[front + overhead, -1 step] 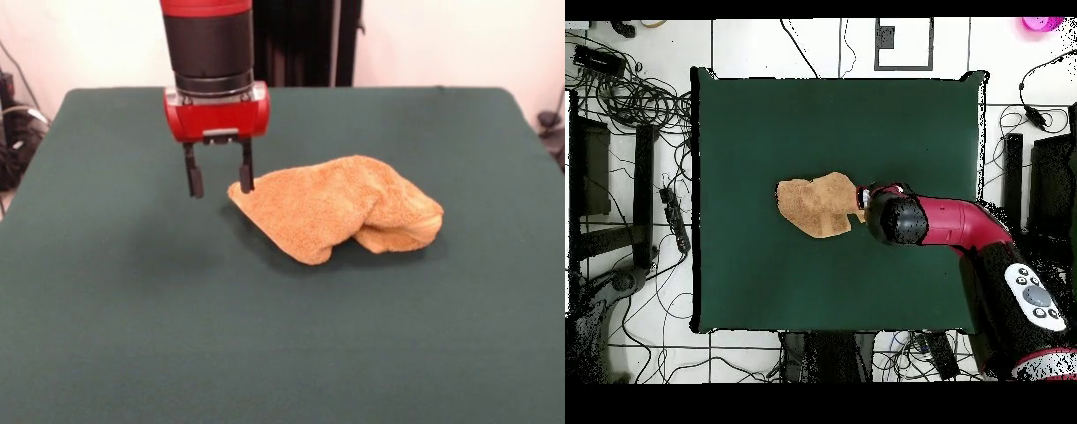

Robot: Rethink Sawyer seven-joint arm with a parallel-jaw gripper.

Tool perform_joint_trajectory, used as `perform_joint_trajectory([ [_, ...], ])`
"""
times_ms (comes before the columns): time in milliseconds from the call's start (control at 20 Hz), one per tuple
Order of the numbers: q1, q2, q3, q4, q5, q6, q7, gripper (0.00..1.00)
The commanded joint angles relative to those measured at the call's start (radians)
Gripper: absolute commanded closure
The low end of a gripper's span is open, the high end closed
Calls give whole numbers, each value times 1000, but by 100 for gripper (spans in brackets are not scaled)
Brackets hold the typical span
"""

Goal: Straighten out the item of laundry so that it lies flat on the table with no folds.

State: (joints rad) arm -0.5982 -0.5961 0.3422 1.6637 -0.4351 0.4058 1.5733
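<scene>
In the front view the gripper (219, 179) hangs from the red and black arm (208, 44) above the table (132, 309), its two dark fingers (193, 177) pointing straight down and standing clearly apart, with green cloth showing in the gap between them; nothing is held between them. The finger on the picture's right overlaps the left-hand corner of the towel (340, 208), its tip at the very edge of the cloth; whether it actually touches the cloth or only stands in front of it cannot be told from this angle; the other finger stands over bare table, just beside that corner. The towel lies bunched near the table's middle, a rumpled golden-orange heap with a thick fold rolled under on its right side and a flatter flap stretching toward the gripper; it is not spread flat.

In the overhead view the arm (955, 222) reaches in from the picture's right, and its rounded wrist covers the gripper, so the fingers are mostly hidden here; the towel (815, 204) shows as an irregular orange patch near the centre of the table (765, 120), its right edge meeting the arm's end; cables and stands (635, 180) lie on the floor around the table.
</scene>
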Motion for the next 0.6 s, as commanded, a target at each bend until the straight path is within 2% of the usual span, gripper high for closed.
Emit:
perform_joint_trajectory([
  [50, 13, 63, 123, -38, -12, 161, -127, 0],
  [250, 13, 84, 127, -51, 0, 210, -127, 0],
  [600, 12, 112, 136, -31, -13, 206, -107, 0],
])
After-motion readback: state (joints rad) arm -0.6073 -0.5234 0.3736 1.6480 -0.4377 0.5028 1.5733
